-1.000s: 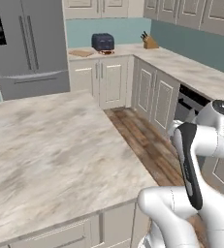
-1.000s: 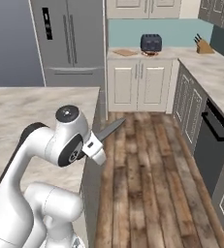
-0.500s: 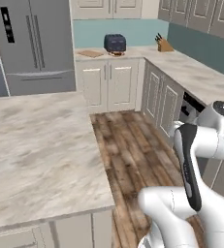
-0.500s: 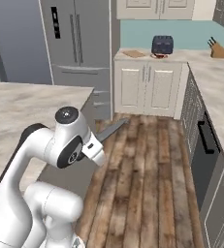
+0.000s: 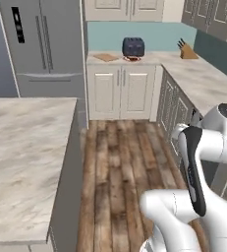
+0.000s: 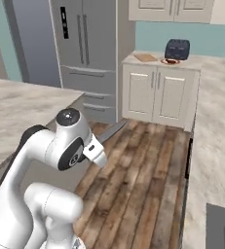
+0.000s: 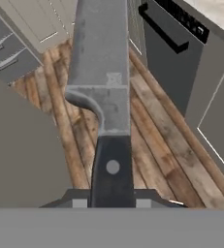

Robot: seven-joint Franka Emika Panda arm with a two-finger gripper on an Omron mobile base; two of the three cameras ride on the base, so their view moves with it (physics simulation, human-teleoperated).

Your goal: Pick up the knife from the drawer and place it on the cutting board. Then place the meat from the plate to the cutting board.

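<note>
My whole view is swinging round — base turning, far counter with the cutting board and plate now near twelve o'clock — and my claw is clamped on the knife, blade pointing ahead, so delivery is next.

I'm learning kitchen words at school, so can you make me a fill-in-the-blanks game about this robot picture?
1. The end effector is shut on the ____ by its black handle.
2. On the far counter, the cutting board lies to the left of the dark ____.
3. The plate with the meat sits right in front of the ____.
4. The floor between the cabinets is made of ____ planks.

Missing words: knife; toaster; toaster; wooden
</note>
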